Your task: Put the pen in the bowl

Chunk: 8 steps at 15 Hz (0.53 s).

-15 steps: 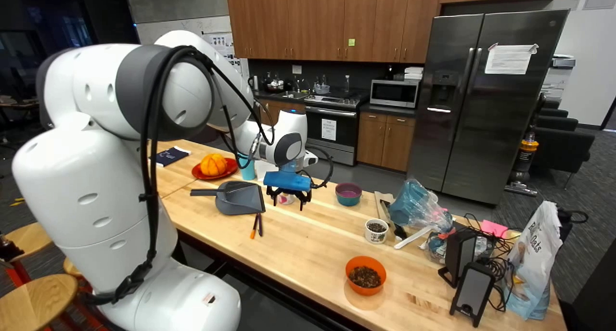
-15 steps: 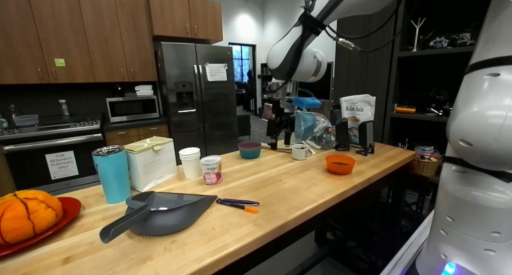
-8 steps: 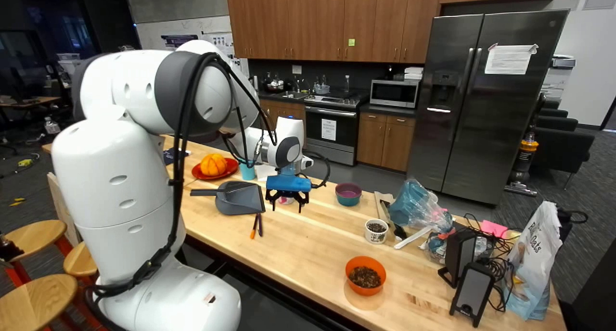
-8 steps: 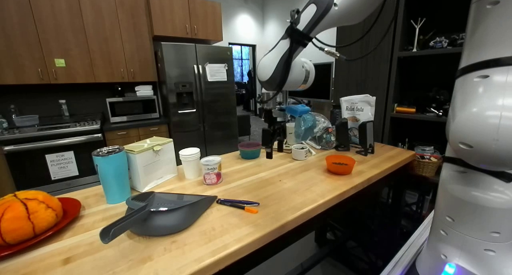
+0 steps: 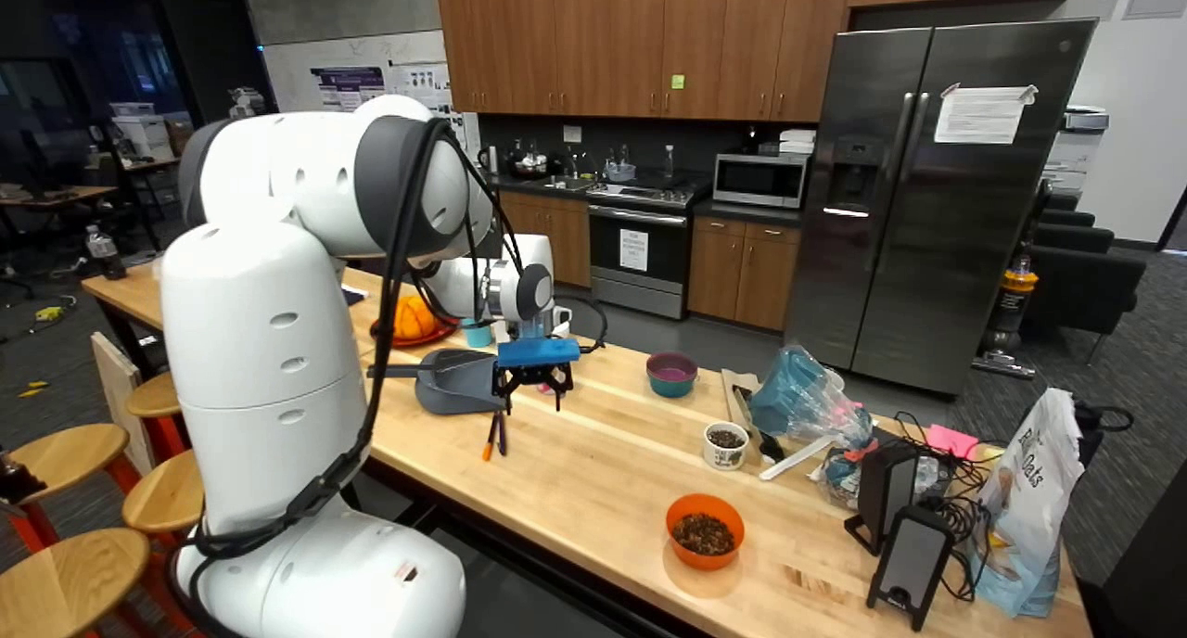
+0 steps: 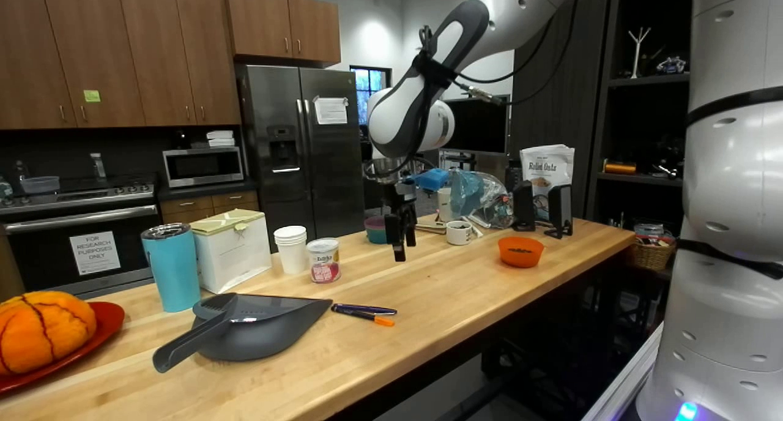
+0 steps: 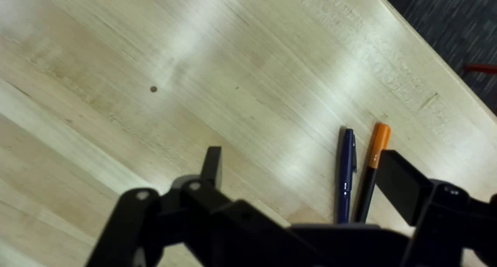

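While the hand (image 7: 304, 174) hangs above the bench (image 5: 593, 471), its jaws point downward, spread wide, and it grips nothing. In the wrist view a blue pen (image 7: 345, 177) lies on the bench, framed between the jaws, with an orange-and-black pen (image 7: 369, 177) just beside it; the body of the hand hides one end of each. In both exterior views the hand is apart from the pens, at a higher level. The pens lie at the lip of the dustpan (image 6: 263, 334); contact with it cannot be determined. The purple bowl (image 5: 671, 367), with teal showing beneath it, stands upright farther along the bench, well apart from the pens. A small tub (image 6: 324, 260) stands near the dustpan, next to a stack of paper cups (image 6: 290, 253). A white box (image 6: 235, 256) stands between the cups and a blue tumbler (image 6: 171, 271). An orange bowl (image 6: 521, 260), holding dark pieces (image 5: 702, 533), stands near the edge of the bench.
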Each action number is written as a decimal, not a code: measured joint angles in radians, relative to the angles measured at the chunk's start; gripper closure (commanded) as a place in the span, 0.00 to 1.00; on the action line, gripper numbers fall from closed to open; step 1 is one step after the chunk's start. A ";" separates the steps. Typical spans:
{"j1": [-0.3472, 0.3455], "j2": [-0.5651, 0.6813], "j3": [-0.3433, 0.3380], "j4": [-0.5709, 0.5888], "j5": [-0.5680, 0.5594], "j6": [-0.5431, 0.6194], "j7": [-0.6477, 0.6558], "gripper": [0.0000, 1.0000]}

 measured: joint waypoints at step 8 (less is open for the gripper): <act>0.019 0.103 0.054 0.085 -0.027 -0.001 0.000 0.00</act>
